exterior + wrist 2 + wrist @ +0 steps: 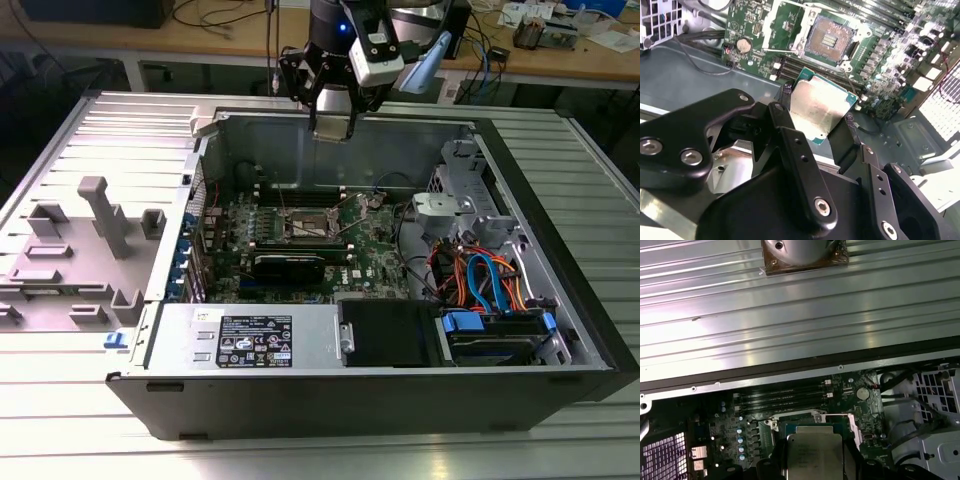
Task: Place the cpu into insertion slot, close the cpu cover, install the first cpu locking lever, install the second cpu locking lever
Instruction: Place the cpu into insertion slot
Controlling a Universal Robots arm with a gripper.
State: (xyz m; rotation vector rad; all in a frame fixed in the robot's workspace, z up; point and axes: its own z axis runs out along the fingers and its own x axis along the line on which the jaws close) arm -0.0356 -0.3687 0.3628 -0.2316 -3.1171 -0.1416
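Note:
My gripper (332,128) hangs above the back wall of the open computer case, well above the green motherboard (375,255). It is shut on the cpu (822,100), a flat square chip with a silver-grey top, pinched by its edges between the black fingers (790,135). In the first wrist view the cpu (814,452) hovers over the board. The insertion slot (832,37) lies bare below, its dark centre exposed; it also shows in the exterior view as the insertion slot (312,225). The cpu cover (782,25) is swung up beside it. A thin locking lever (782,49) runs along the socket's edge.
Long black memory slots (785,395) run beside the socket. Drive bays with orange and blue cables (480,280) fill the exterior view's right of the case, and a power supply (250,340) sits at the front. Grey fixtures (100,215) stand on the ribbed table.

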